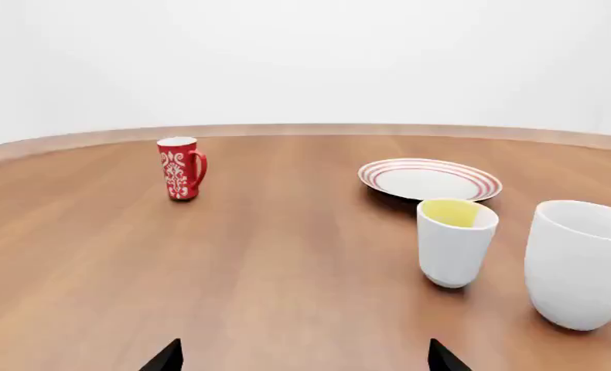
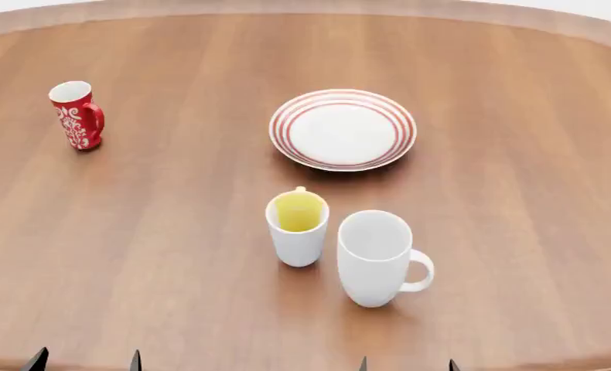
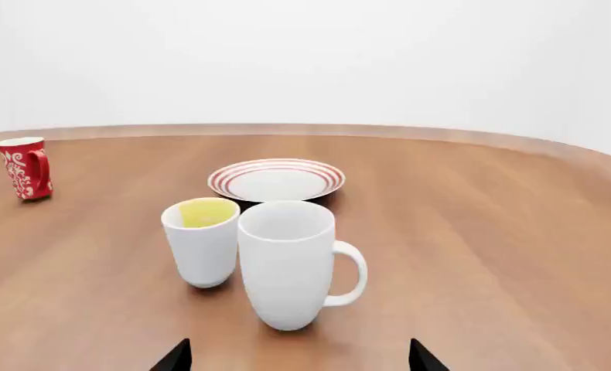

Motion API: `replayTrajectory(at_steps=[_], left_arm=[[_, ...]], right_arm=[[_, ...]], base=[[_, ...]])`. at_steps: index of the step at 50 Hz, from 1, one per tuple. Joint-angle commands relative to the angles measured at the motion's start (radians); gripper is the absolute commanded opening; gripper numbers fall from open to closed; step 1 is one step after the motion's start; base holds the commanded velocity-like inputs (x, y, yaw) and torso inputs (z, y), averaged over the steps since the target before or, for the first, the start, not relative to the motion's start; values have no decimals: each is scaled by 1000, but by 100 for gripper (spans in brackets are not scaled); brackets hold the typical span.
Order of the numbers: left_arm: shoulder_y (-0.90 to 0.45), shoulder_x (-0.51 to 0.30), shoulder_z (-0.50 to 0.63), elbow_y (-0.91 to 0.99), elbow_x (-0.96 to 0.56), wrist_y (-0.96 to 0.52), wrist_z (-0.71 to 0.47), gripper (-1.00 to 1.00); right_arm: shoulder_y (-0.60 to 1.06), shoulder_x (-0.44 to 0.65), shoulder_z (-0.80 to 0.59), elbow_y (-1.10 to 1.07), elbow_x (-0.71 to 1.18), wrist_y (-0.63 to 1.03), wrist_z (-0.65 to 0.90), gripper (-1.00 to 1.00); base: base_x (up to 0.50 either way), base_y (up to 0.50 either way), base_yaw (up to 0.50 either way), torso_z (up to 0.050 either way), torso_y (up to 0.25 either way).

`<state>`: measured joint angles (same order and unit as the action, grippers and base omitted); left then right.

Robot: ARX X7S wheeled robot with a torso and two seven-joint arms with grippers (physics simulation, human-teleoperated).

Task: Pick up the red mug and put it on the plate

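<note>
At the far left of the round wooden table (image 2: 182,232), the red mug (image 2: 76,114) stands upright on bare wood, its handle toward the plate side, well apart from everything else. Low at the near edge of the head view, only the dark fingertips of the left gripper (image 2: 87,361) show, spread apart with nothing between them; in the left wrist view the same two tips frame open tabletop, and the arm itself stays out of sight behind the camera. Further right and farther back, the plate (image 2: 285,147) lies flat with nothing on it. In front of it, the white mug with a yellow inside (image 2: 297,232) stands upright, and just beside that, to the right, stands the larger plain white mug (image 2: 373,263), handle pointing right; the two are close but apart. The right gripper (image 2: 407,364) likewise shows only its tips at the near edge, parted and holding nothing, pointing toward the large white mug.
</note>
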<state>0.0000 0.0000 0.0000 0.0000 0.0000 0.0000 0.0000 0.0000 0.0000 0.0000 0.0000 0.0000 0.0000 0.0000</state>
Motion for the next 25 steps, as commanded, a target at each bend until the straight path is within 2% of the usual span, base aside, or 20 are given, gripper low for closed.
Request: replayTrajectory(at_steps=[1, 17, 20, 25], left_arm=[[-6, -15, 17, -13, -23, 8, -15, 100], [-15, -58, 60, 4, -57, -15, -68, 100], [-18, -67, 66, 97, -64, -99, -76, 100], [-55, -85, 75, 283, -75, -286, -91, 100]], right_arm=[[10, 14, -25, 15, 5, 3, 27, 100], [12, 57, -77, 0, 30, 38, 86, 100], [15, 67, -79, -115, 40, 147, 91, 100], [88, 89, -60, -323, 78, 419, 97, 100]], base=[[0, 0, 0, 0, 0], [0, 0, 0, 0, 0], [0, 0, 0, 0, 0], [0, 0, 0, 0, 0]])
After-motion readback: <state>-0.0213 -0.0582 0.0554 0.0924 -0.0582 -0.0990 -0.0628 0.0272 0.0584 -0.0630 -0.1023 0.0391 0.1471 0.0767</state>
